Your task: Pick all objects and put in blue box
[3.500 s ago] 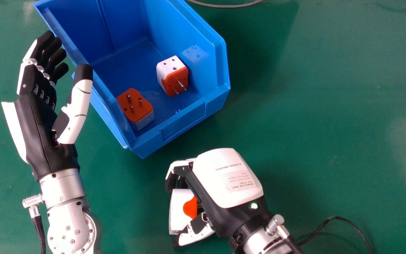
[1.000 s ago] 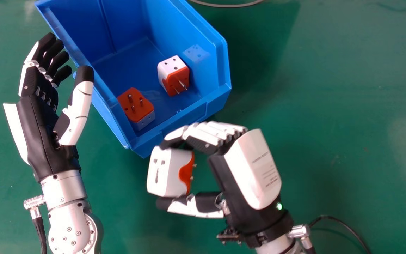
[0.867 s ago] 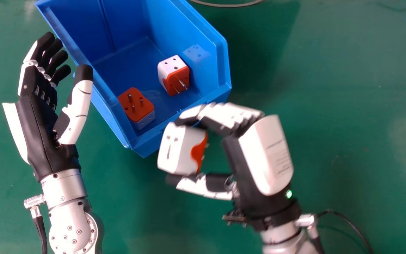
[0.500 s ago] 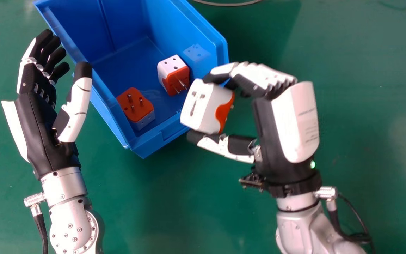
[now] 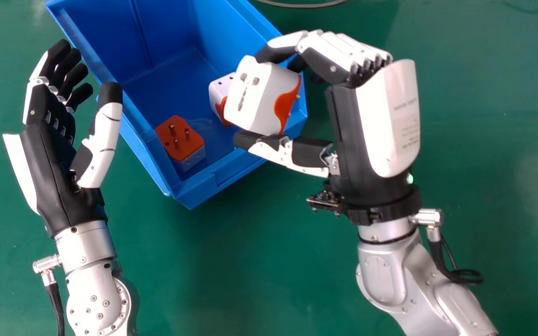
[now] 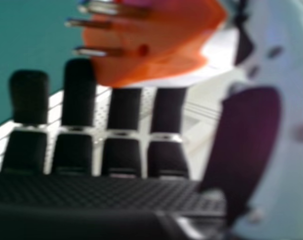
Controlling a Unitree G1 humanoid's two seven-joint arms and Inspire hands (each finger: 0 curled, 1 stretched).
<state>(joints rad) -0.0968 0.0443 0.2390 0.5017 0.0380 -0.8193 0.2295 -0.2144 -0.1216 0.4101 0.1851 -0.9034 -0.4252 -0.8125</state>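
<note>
In the head view my right hand point(image 5: 374, 112) is over the right side of the blue box point(image 5: 194, 186), its curled fingers and thumb pinching a white and orange plug adapter point(image 5: 255, 95). In the right hand view that adapter point(image 6: 151, 45) shows its orange face and metal pins beside the fingers of my right hand point(image 6: 76, 100). Inside the box lie an adapter with its orange face up point(image 5: 180, 140) and another white and orange one point(image 5: 220, 91), partly hidden behind the held adapter. My left hand point(image 5: 56, 172) stays open just left of the box.
Green table surface point(image 5: 259, 261) surrounds the box. A grey cable point(image 5: 301, 5) runs along the far edge of the head view. The box's left wall stands close to my left thumb.
My right hand has risen from the table in front of the box, carrying the adapter forward, first rightward and lately slightly left, over the box's right side. The left hand has barely moved.
</note>
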